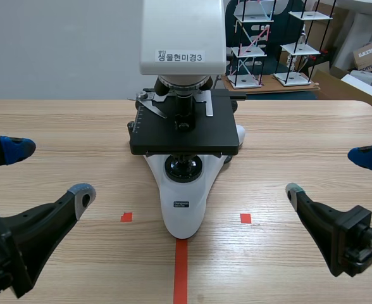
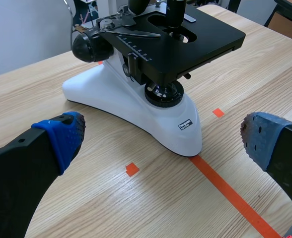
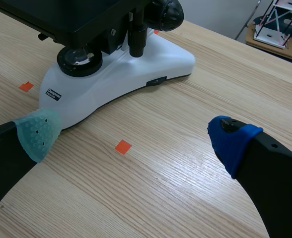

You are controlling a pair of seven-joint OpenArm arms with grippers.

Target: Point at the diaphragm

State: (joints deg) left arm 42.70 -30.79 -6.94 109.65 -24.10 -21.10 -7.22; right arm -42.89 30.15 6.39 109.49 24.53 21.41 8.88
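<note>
Diaphragm [image 1: 184,166]: dark ringed unit tucked under the stage [image 1: 173,136] of the microscope [image 1: 183,209], mid-table, between the arms.
Left gripper [image 1: 47,171]: fingers spread wide, holding nothing, well apart from the microscope.
Right gripper [image 1: 330,174]: likewise spread and empty.
Hazard: the overhanging stage may catch a finger, or the tip may indicate the stage instead, since the target is recessed.
Count: one microscope, two grippers, two tape squares [image 1: 126,216], one tape line [image 1: 181,272].
</note>
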